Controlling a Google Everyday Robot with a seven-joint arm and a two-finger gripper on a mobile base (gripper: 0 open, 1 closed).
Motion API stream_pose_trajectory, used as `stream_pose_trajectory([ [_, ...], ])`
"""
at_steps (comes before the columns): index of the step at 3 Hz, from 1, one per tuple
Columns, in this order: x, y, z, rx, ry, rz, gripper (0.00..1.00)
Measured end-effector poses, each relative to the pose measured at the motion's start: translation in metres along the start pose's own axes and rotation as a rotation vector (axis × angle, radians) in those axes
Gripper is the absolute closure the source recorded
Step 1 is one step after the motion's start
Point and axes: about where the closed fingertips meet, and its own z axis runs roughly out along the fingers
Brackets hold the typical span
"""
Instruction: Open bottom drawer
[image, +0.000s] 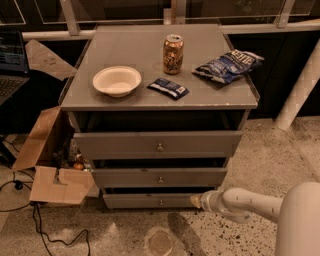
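Claw (195, 201) at the bottom drawer (135, 201) front, its knob (161, 202) just to the left.
Claw grip: cannot tell. Above it, the surface (130, 47) holds a bowl (116, 80), can (173, 54) and chip bag (227, 65); a box (52, 185) lies far left.

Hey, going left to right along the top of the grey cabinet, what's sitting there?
White bowl, soda can, blue chip bag. The small dark packet overlaps the can's span, so I skip it. The gripper is lower, at the right end of the bottom drawer.
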Motion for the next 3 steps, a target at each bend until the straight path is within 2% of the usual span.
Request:
stream_pose_trajectory([
  [1, 0.000, 0.000, 0.000, 0.000, -0.001, 0.000, 1.00],
  [2, -0.002, 0.001, 0.005, 0.007, -0.048, 0.017, 1.00],
  [3, -0.014, -0.009, 0.021, 0.058, -0.145, 0.001, 1.00],
])
